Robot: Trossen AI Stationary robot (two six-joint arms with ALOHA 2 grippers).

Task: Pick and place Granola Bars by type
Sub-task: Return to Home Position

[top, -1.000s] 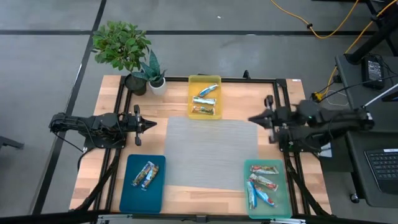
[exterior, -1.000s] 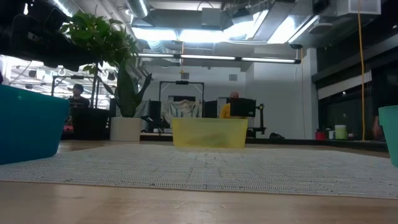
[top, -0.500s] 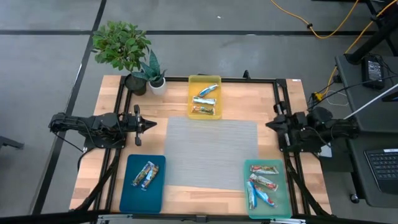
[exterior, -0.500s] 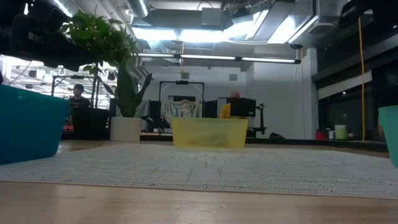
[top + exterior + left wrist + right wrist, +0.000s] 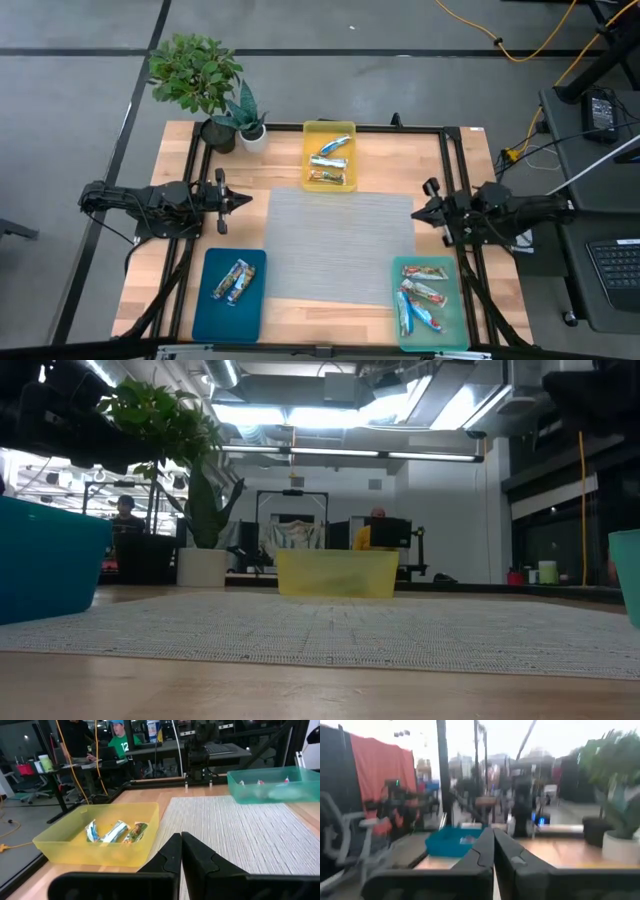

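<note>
The granola bars lie in three trays. Blue-and-white and darker ones (image 5: 330, 160) sit in the yellow tray (image 5: 306, 150) at the far edge and show again as bars (image 5: 115, 831) in the left wrist view. Two bars (image 5: 232, 282) lie in the blue tray (image 5: 225, 320), and several red-and-white ones (image 5: 420, 295) in the green tray (image 5: 455, 310). My left gripper (image 5: 245, 199) hovers shut at the mat's left side, holding nothing. My right gripper (image 5: 415, 212) hovers shut at the mat's right side, also holding nothing; its fingertips (image 5: 493, 842) meet.
A grey woven mat (image 5: 340, 245) covers the table's middle. Two potted plants (image 5: 205, 85) stand at the far left corner. A black frame rail (image 5: 452, 170) runs around the table. People and desks show in the room beyond, past the yellow tray (image 5: 336, 573).
My right gripper drew back toward the table's right edge, then came a little way left again, ending closer to the near edge than a second ago. It stayed shut. The bars and trays have not moved.
</note>
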